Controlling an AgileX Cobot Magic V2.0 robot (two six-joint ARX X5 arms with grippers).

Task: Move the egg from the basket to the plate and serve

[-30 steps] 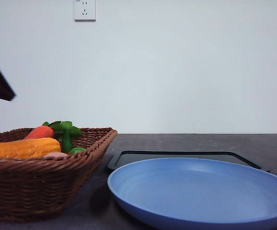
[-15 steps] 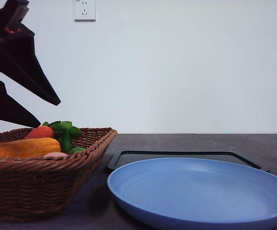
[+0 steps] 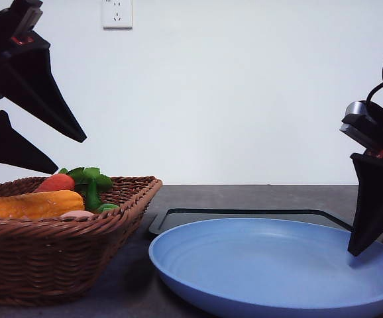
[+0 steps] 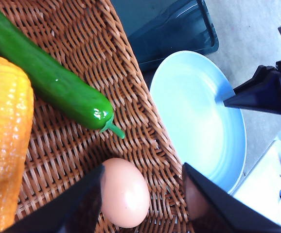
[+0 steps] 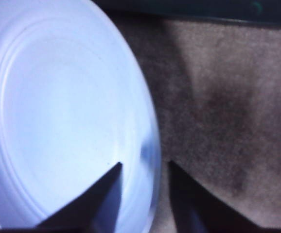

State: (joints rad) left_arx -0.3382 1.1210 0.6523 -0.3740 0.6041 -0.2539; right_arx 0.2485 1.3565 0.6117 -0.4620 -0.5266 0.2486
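Observation:
The pinkish-brown egg (image 4: 125, 192) lies on the woven floor of the wicker basket (image 4: 82, 43), near its rim; in the front view only a sliver of the egg (image 3: 77, 214) shows inside the basket (image 3: 52, 258). My left gripper (image 4: 143, 166) is open above the egg, one finger on each side, not touching it. In the front view the left gripper (image 3: 67, 156) hangs above the basket. The light blue plate (image 3: 277, 265) sits to the basket's right. My right gripper (image 5: 145, 164) is open, its fingers straddling the rim of the plate (image 5: 58, 111); in the front view the right gripper (image 3: 357, 248) is at the plate's right edge.
The basket also holds a yellow corn cob (image 4: 4, 141), a green cucumber (image 4: 53, 82) and a carrot with green leaves (image 3: 55, 182). A flat black tray (image 3: 244, 215) lies behind the plate. The table is dark grey (image 5: 228, 97), with a white wall behind it.
My right arm came in from the right and dropped to the plate's right rim. The left gripper entered above the basket, then barely moved. Egg and plate stay put.

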